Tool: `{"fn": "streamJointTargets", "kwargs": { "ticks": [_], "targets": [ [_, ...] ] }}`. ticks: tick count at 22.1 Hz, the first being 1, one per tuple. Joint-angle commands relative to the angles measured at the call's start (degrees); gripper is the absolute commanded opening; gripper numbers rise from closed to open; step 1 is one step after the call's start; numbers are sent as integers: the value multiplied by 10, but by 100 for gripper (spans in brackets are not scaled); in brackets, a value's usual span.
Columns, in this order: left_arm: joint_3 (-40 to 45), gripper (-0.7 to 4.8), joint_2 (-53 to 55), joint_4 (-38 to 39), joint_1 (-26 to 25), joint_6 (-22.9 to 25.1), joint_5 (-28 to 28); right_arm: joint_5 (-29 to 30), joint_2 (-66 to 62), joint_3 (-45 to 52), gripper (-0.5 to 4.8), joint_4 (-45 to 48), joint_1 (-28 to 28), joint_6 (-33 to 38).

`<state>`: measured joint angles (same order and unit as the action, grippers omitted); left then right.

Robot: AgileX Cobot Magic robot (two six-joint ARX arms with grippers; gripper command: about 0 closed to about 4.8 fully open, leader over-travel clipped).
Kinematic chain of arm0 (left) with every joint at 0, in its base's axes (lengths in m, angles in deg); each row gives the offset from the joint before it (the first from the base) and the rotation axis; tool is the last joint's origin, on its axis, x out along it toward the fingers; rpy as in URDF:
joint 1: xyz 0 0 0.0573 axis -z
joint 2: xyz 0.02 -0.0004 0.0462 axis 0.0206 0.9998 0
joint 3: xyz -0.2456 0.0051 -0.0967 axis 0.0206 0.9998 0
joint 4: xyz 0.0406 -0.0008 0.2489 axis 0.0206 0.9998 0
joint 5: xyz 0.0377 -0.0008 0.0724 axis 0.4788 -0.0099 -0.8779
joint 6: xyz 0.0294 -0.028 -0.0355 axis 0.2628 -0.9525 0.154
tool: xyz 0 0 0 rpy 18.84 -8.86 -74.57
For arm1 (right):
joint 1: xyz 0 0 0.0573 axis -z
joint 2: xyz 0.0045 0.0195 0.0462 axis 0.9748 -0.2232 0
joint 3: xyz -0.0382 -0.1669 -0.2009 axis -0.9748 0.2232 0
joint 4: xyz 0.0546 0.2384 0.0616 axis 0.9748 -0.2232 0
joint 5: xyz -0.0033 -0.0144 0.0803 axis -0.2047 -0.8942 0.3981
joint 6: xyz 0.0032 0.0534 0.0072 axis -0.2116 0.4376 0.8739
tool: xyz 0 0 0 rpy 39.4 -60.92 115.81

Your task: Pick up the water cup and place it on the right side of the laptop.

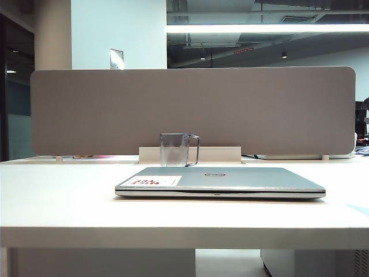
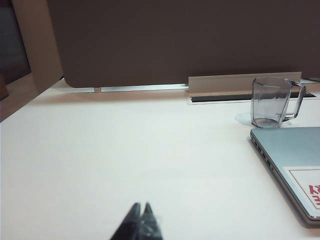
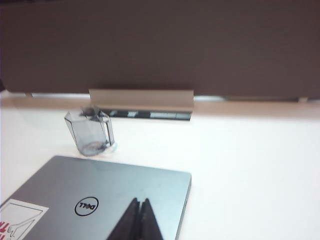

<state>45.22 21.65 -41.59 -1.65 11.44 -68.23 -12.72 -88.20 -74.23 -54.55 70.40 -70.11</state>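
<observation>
The water cup (image 1: pixel 174 149) is small, clear and grey-tinted, with faceted sides and a thin loop handle. It stands upright on the white desk (image 1: pixel 57 190), just behind the closed silver laptop (image 1: pixel 230 180), near the laptop's left rear. Bare desk lies open to the laptop's right and left. The left hand (image 2: pixel 140 209) is clenched and empty, left of the laptop. The right hand (image 3: pixel 139 204) hovers in front of the laptop, clenched and empty.
</observation>
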Motion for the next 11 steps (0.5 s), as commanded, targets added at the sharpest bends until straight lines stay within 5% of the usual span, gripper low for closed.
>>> {"fn": "streamJointTargets", "kwargs": {
  "ticks": [1,11],
  "targets": [
    [-2,-6,1,-7,0,-2,2,3,-53,-24,-6,29,-12,2],
    [-2,-6,1,-6,0,-2,2,16,-277,-65,-6,191,-73,2]
  ]
}}
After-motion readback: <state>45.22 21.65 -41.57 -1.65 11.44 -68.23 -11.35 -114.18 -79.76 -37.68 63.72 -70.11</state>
